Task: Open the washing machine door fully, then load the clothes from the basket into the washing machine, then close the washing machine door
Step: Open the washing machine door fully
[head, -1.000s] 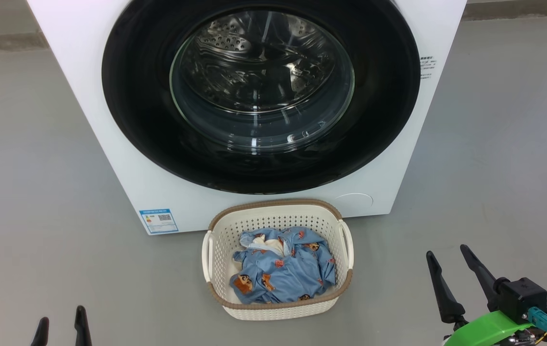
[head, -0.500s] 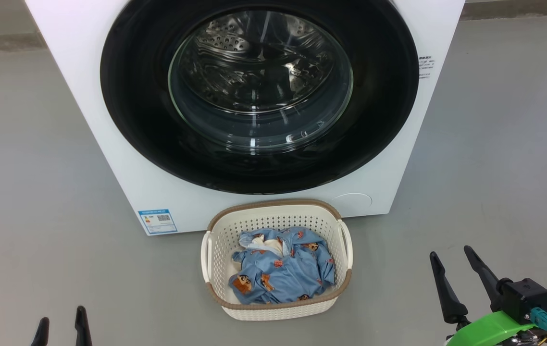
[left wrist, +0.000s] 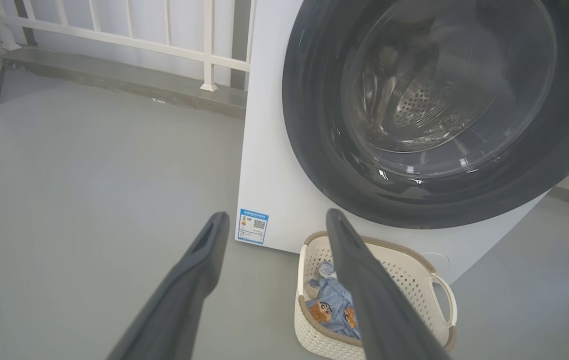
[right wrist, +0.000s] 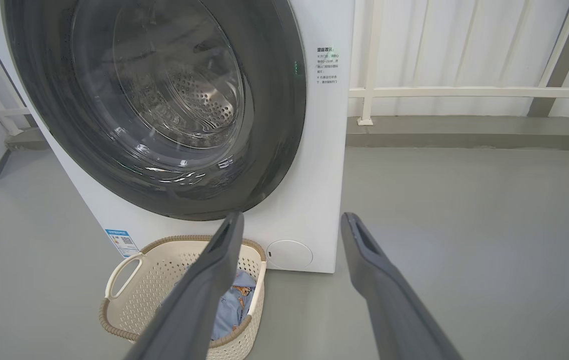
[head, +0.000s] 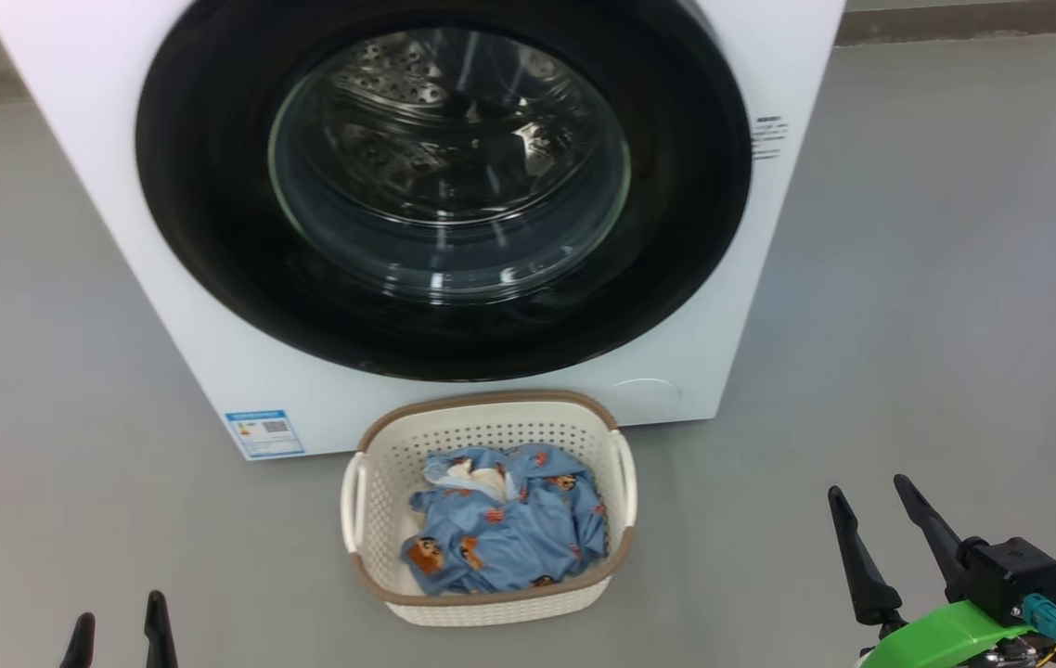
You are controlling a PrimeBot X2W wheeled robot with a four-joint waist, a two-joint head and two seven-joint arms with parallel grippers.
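Observation:
The white washing machine (head: pixel 73 111) stands before me with its round black-rimmed door (head: pixel 203 232) shut flat against the front. On the floor against it sits the cream basket (head: pixel 370 482), holding the light blue printed clothes (head: pixel 509 533). My left gripper (head: pixel 118 620) shows its fingertips at the lower left, open and empty. At the lower right my right gripper (head: pixel 867 496) is open too, well clear of the basket. The left wrist view has the door (left wrist: pixel 314 150), basket (left wrist: pixel 414 280) and clothes (left wrist: pixel 332 310); the right wrist view has the door (right wrist: pixel 274 125), basket (right wrist: pixel 164 280) and clothes (right wrist: pixel 232 305).
Grey floor (head: pixel 936 297) spreads out on both sides of the machine. A blue label sticker (head: pixel 264 433) marks its lower left corner. A white railing (left wrist: pixel 114 35) on a low kerb runs behind the machine, and the railing (right wrist: pixel 464 92) continues to the right.
The whole head picture has shifted left, so the camera turned a little to the right. Both grippers stay open and the door, basket and clothes lie as before.

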